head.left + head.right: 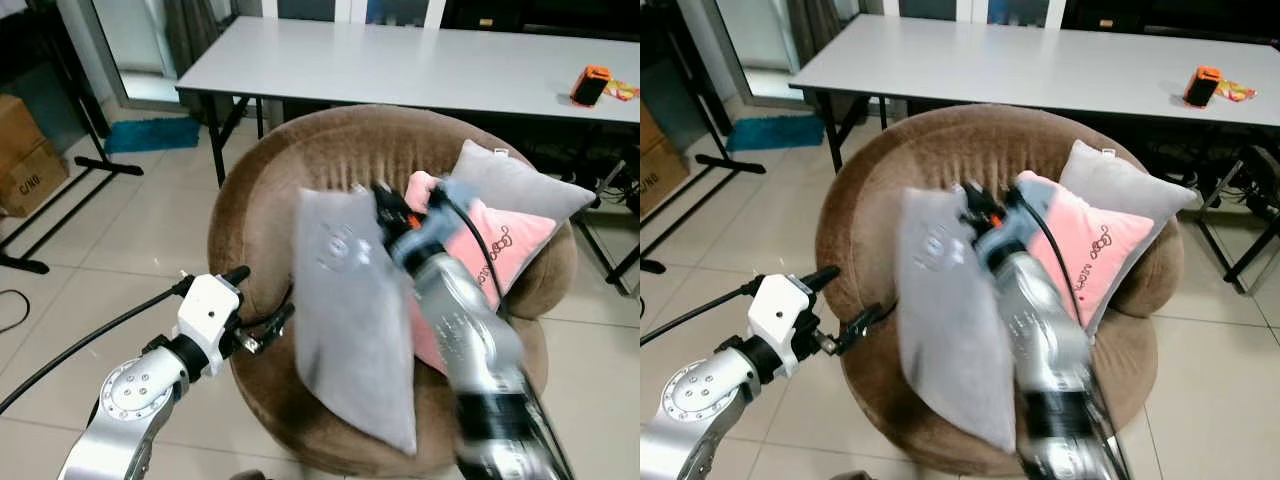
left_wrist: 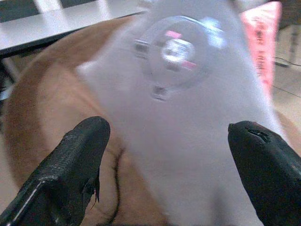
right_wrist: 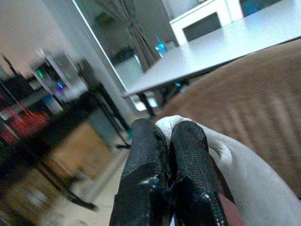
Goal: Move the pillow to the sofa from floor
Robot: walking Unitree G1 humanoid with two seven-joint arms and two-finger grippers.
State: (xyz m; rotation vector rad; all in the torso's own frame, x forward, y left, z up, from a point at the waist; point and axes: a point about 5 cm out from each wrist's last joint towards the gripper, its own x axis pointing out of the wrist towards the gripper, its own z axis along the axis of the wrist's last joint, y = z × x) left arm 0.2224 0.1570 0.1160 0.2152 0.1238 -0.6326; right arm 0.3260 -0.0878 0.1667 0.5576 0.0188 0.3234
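The grey pillow (image 1: 350, 320) is smooth matt cloth with a faint round print, pinched at its top edge between the rough, textured black fingers (image 3: 188, 155) of the right gripper (image 3: 167, 141). The round sofa (image 1: 260, 200) beneath it is brown ribbed plush, soft and dull, and the pink pillow (image 1: 500, 250) to the right is smooth printed fabric. Both arms are brushed silver metal, the left gripper (image 2: 164, 155) has grainy black pads, and the floor (image 1: 130, 230) is glossy pale tile.
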